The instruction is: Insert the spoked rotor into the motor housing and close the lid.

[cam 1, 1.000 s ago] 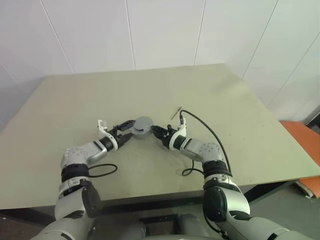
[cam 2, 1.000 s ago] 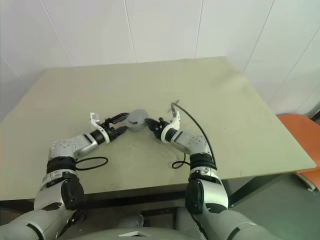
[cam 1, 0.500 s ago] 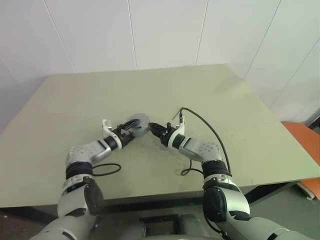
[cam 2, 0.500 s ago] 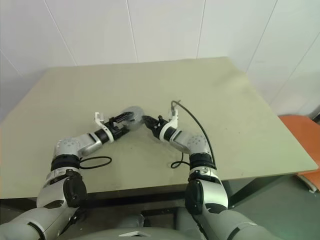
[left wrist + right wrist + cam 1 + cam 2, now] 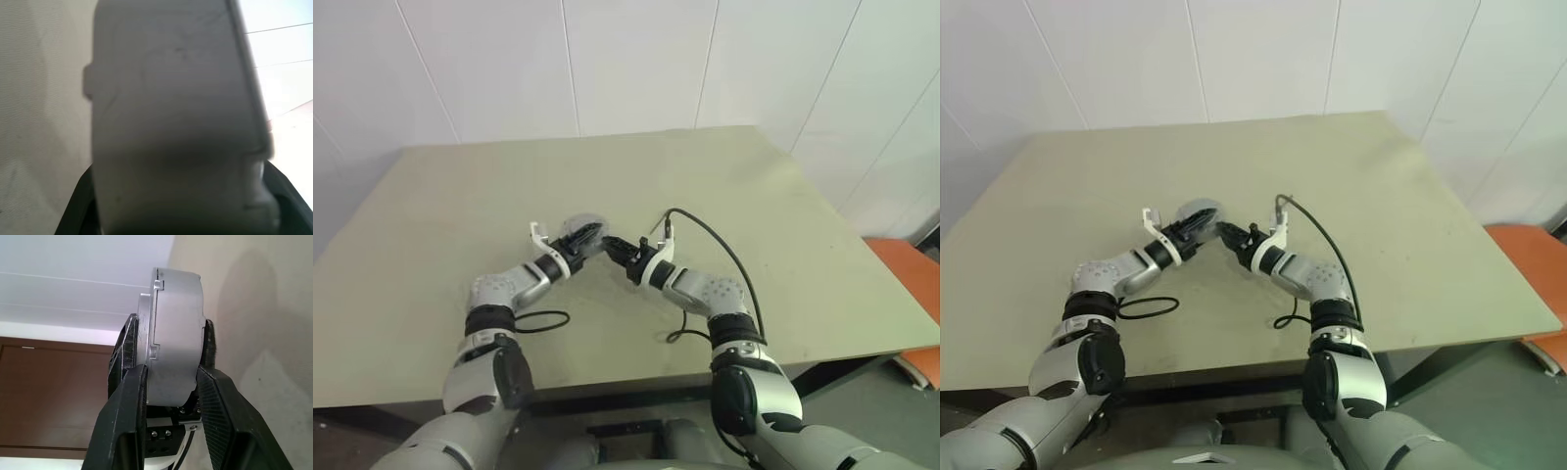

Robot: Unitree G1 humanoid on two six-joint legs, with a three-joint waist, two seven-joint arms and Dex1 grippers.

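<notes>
Motor housing (image 5: 171,338), lid apparently on, held edgewise above the counter (image 5: 754,196), right end effector clamped on it, left (image 5: 590,235) still closing around it; task seems nearly complete.

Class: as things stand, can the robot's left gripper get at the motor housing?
Probably yes: the left gripper has a finger on each side of the motor housing, which the right gripper holds up; nothing lies between them.

My left gripper (image 5: 591,236) and right gripper (image 5: 613,247) meet tip to tip, both arms bent inward.
</notes>
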